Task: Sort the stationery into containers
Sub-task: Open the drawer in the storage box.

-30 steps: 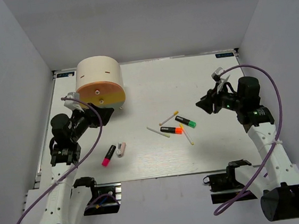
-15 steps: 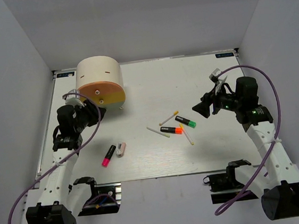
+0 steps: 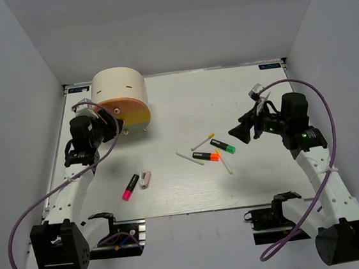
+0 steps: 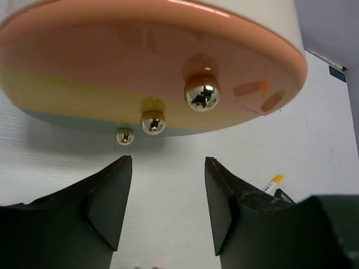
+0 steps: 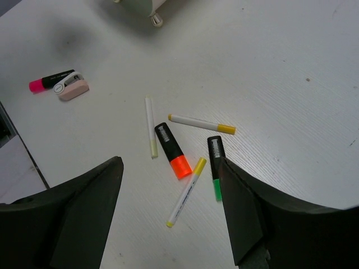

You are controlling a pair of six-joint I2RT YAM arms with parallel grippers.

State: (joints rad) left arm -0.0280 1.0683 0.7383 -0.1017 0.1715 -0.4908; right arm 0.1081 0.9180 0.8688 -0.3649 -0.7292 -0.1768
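Nearly all the stationery lies loose on the white table [image 3: 163,104], in two groups.

Right of centre:
- The orange highlighter [image 3: 206,156] lies roughly left to right, with its cap to the right.
- The green highlighter [image 3: 223,146] slants just beyond it, with its cap toward the near right.
- Three cream sticks fan around these two. The far stick [image 3: 203,141] has its yellow tip up toward the far right. The left stick [image 3: 190,158] slants from far left to near right. The near stick [image 3: 225,164] runs down from the orange cap toward the near edge.

To the near left, the pink highlighter [image 3: 131,186] lies diagonally, with its cap toward the near left. The white-pink piece [image 3: 146,179] lies just beside it and about parallel.

The cream box [image 3: 118,89] stands at the far left, its flat face turned toward the near side. The orange drawer [image 4: 112,50] sits above the yellow drawer [image 4: 73,92], each with a shiny knob. A paler band and a third knob show below, and the wrist view cuts off the box's top.

The left gripper [image 4: 166,179] hangs just in front of the knobs, touching none, its jaws spread and holding nothing. The right gripper [image 3: 238,131] hovers near the right-hand group, likewise spread and holding nothing. Print on the marker bodies is too small to read.
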